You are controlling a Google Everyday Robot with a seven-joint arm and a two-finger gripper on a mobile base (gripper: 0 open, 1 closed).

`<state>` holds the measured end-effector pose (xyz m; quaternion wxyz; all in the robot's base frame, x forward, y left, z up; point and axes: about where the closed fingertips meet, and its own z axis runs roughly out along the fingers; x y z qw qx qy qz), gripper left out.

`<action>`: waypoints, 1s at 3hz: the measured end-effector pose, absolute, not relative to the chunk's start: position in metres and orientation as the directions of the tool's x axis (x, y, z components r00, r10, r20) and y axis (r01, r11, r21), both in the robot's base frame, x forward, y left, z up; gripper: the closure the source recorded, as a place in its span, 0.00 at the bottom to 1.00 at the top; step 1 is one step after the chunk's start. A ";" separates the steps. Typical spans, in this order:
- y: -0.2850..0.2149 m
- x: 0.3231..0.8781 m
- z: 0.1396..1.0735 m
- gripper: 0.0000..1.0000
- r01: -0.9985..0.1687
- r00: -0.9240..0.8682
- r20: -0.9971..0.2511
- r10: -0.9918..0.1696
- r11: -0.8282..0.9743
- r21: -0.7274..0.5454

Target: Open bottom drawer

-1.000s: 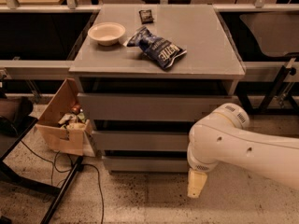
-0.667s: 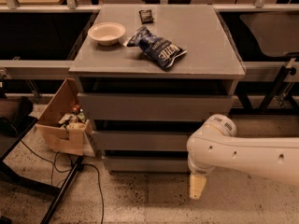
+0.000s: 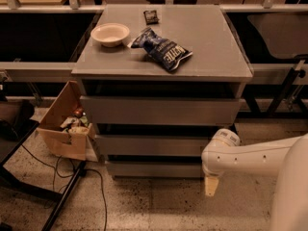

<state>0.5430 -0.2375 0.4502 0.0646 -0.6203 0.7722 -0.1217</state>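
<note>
Dim and warm-toned throughout. Lit from above, brightest across the cabinet top [image 3: 207,37], with a dull sheen on the grey and small glints on the chip bag [image 3: 162,53]. Near black under the benches at both sides and in the gaps above each drawer front. Half-shaded at the bottom drawer [image 3: 154,169]. Pale and evenly lit at the gripper [image 3: 211,186], low at the right, just beside that drawer's front, over the speckled floor [image 3: 159,206].

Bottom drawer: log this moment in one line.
bottom drawer: closed | tool: low by its right end, pointing down | cabinet top: bowl, chip bag
</note>
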 end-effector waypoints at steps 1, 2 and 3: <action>-0.237 0.542 0.451 0.00 -0.942 -0.222 0.051 -0.974 0.201 -0.268; -0.237 0.541 0.409 0.00 -0.953 -0.224 0.046 -0.973 0.210 -0.217; -0.239 0.550 0.336 0.00 -0.958 -0.235 0.022 -0.972 0.228 -0.176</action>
